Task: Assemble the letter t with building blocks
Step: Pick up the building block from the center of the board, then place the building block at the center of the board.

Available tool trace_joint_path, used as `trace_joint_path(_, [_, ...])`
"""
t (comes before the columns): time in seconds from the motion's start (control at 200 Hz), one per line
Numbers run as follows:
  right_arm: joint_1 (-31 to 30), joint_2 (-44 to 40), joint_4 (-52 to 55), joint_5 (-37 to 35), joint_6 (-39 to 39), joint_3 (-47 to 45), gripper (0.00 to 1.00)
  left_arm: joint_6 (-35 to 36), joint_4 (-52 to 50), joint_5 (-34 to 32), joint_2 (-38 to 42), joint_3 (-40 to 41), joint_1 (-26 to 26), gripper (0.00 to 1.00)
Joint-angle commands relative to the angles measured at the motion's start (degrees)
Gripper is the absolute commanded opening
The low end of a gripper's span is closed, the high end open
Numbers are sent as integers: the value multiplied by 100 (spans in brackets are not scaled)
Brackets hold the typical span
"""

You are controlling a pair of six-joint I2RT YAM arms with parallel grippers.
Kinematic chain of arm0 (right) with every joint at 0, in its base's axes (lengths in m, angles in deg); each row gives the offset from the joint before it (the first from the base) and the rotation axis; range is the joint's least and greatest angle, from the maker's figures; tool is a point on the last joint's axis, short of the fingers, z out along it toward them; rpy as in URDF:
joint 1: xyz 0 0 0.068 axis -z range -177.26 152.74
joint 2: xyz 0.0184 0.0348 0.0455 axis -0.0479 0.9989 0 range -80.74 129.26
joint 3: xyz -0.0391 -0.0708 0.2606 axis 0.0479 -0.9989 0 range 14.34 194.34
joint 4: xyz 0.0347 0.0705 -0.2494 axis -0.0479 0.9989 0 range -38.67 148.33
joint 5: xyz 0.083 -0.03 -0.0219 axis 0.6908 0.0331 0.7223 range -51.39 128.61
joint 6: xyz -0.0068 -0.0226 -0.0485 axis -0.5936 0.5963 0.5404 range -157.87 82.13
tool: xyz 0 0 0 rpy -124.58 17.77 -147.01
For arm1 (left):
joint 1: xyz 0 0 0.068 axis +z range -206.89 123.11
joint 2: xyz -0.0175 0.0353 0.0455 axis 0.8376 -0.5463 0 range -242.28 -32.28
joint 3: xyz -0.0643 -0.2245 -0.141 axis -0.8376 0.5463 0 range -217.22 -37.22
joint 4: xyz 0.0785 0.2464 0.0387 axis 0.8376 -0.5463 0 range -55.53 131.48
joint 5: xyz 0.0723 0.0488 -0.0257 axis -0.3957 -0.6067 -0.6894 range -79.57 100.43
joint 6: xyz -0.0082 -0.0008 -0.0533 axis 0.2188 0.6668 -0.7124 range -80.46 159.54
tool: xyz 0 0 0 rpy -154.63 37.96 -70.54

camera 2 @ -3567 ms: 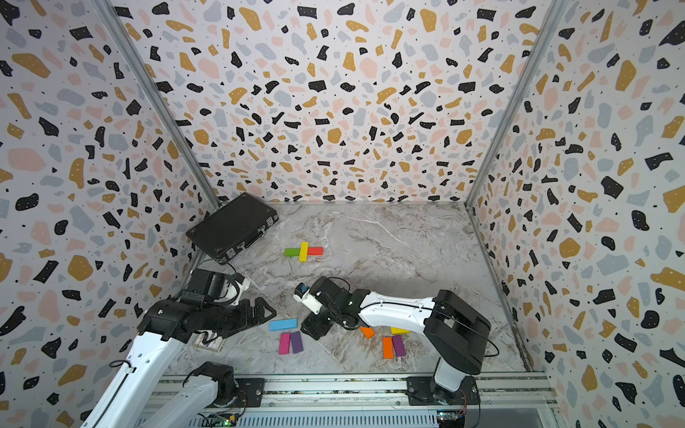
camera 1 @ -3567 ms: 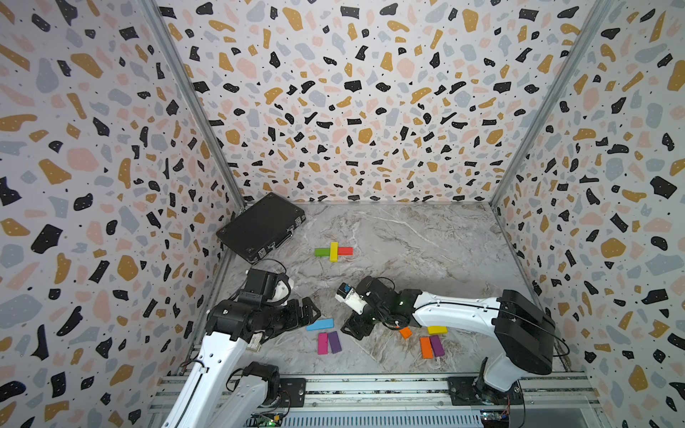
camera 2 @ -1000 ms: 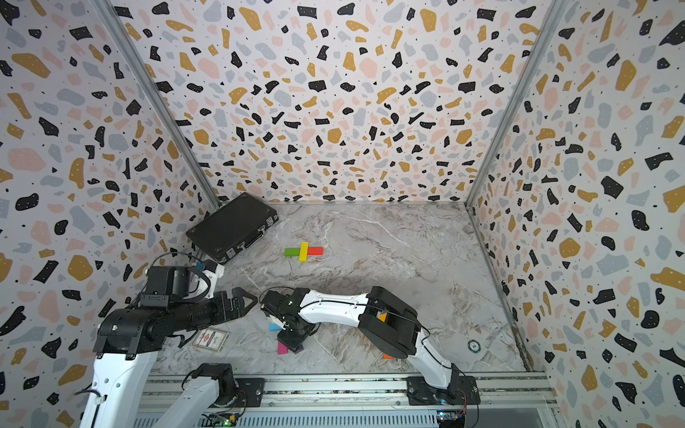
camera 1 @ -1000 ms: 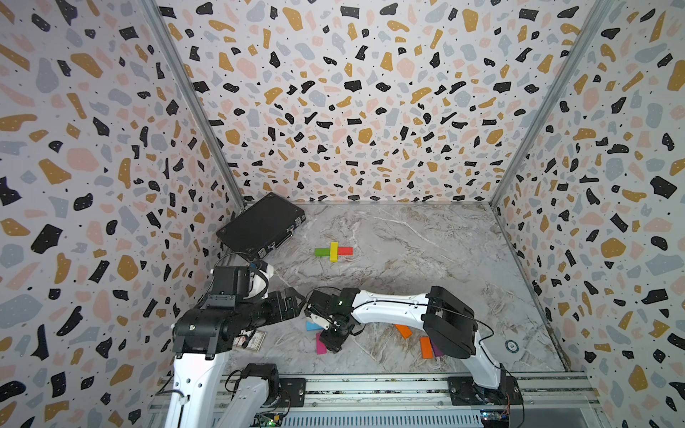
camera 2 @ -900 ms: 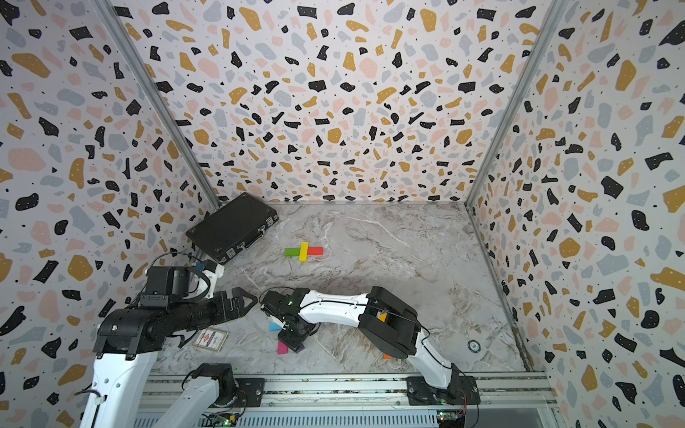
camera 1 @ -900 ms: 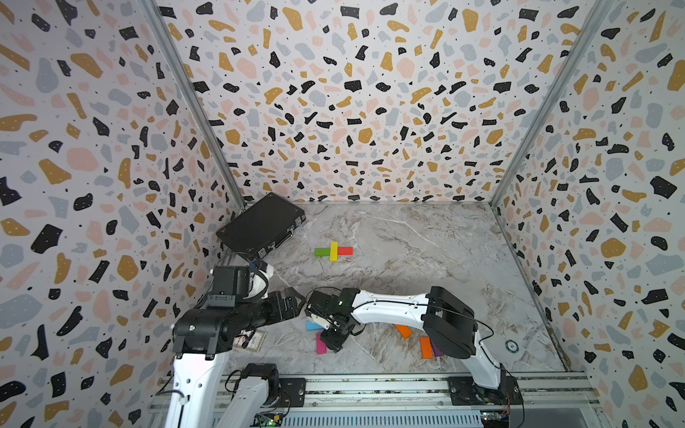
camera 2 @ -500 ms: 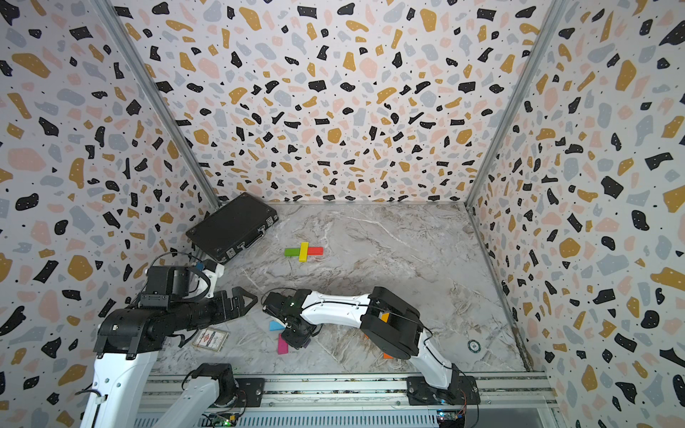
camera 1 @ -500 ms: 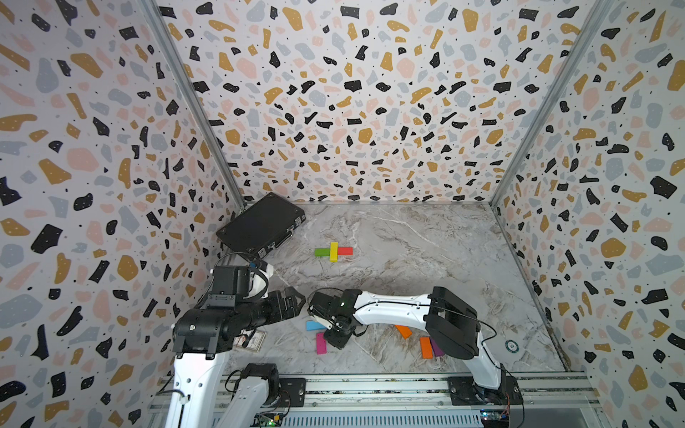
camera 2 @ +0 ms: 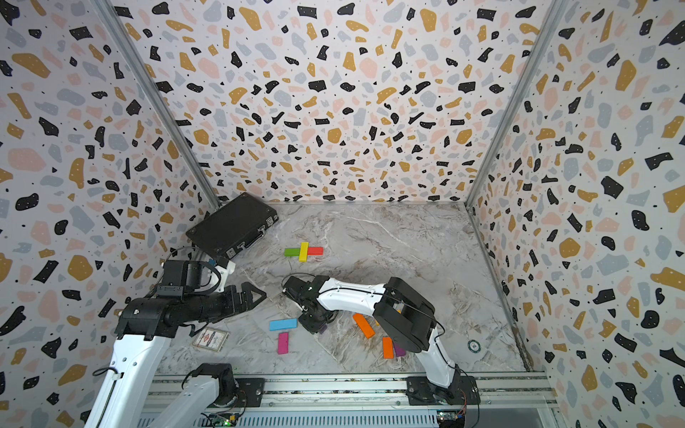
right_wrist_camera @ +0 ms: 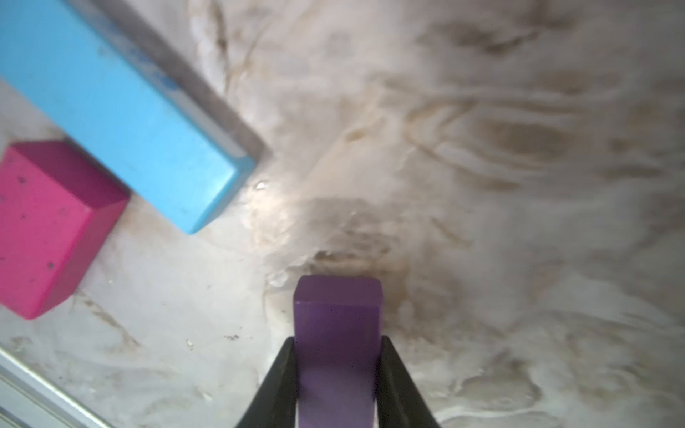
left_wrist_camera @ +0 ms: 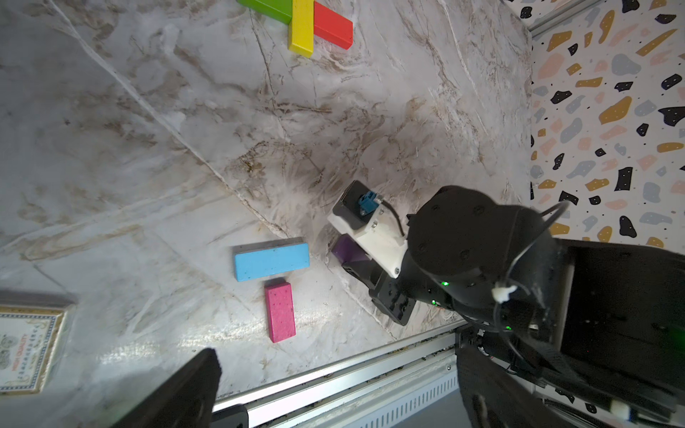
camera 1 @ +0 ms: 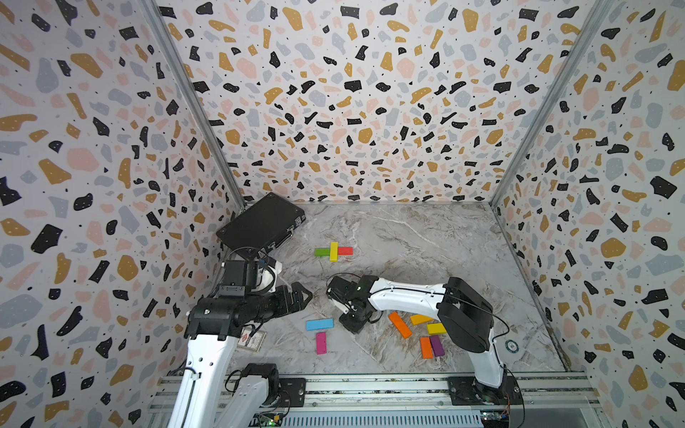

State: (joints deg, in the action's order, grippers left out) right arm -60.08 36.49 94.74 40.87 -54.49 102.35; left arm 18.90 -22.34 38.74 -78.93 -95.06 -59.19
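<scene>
Purple block [right_wrist_camera: 338, 315] clamped inside right gripper [right_wrist_camera: 338, 346].

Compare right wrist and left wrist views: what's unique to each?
Right wrist only: the right pincer clamping both sides of the small purple rectangular block. Left wrist only: the green flat block, yellow flat block and red flat block crossed, plus a printed card. Both: that purple block, the long light-blue block, the short pink block, the marble tabletop.

Twin high front views, wrist close-ups
</scene>
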Motion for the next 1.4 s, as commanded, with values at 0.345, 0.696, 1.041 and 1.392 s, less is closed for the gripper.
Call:
trace_joint_path(0.345, [774,1340,531,-113,-461,2384,15,228,933,-762,-523,105,50,100])
trace_joint_path(0.696, [1073,2111,694,43,-907,3742,14,233,1197,-812,-869,274,452,99])
trace_joint_path(1.041, [1186,2652,783,402,-1086,4471,16,81,1434,-933,-929,458,547,100])
trace_joint_path(1.392, [1194,2759,822,571,-1054,4609,40,133,1468,-803,-1047,458,549,100])
